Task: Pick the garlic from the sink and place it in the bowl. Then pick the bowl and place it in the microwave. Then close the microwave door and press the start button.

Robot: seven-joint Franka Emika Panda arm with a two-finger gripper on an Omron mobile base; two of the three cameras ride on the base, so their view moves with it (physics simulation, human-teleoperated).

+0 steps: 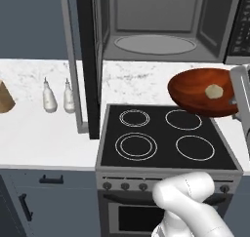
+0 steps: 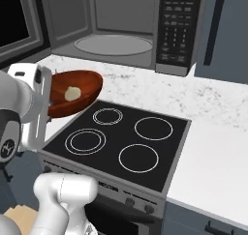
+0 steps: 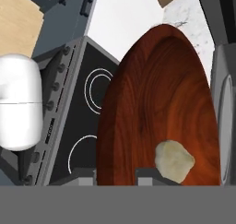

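Bowl [image 1: 200, 90], garlic [image 1: 214, 90] inside, held aloft over the stove [image 1: 163, 133] by fingers [image 3: 150, 174] clamped on its rim; transfer step, next needing a level lift into the open microwave [image 1: 156, 41].

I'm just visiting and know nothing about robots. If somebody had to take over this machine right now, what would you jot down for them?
Gripper: shut on the rim of the bowl, holding it in the air above the back right of the stove.
Garlic: lying inside the bowl.
Microwave: door swung wide open, turntable bare.
Done: garlic is in the bowl, and the bowl is lifted.
Left: set the bowl inside the microwave, close the door, press start on the keypad.
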